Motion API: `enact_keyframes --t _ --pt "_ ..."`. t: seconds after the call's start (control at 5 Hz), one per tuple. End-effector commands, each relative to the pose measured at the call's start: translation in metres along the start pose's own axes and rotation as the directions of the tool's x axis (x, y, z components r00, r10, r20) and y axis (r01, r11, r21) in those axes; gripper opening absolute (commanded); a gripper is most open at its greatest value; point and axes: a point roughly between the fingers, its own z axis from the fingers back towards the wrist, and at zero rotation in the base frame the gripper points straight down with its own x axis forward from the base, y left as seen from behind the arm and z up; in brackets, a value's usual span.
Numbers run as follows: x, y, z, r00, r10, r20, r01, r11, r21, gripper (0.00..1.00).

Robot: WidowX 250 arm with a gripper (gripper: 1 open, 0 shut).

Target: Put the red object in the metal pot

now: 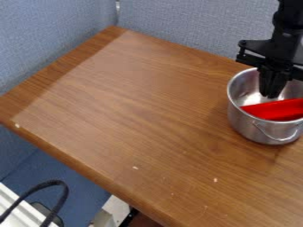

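Observation:
The metal pot (245,122) stands on the wooden table at the right edge of the view, shiny and round. The red object (282,110) lies inside it, resting on the bottom and slanting up to the right. My black gripper (275,91) points straight down into the pot's mouth, its tips just above the red object's left part. Its fingers are pressed together and shut. I cannot tell whether they touch the red object.
The wooden table (130,97) stretches to the left and front of the pot. A blue fabric wall (178,22) runs behind the table. A black cable (35,199) loops below the front left edge.

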Motion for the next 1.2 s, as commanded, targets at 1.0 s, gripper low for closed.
enact_keyframes --t 1.0 --pt "0.030 0.009 0.049 0.995 -0.097 0.006 0.097 0.994 -0.045 1.00"
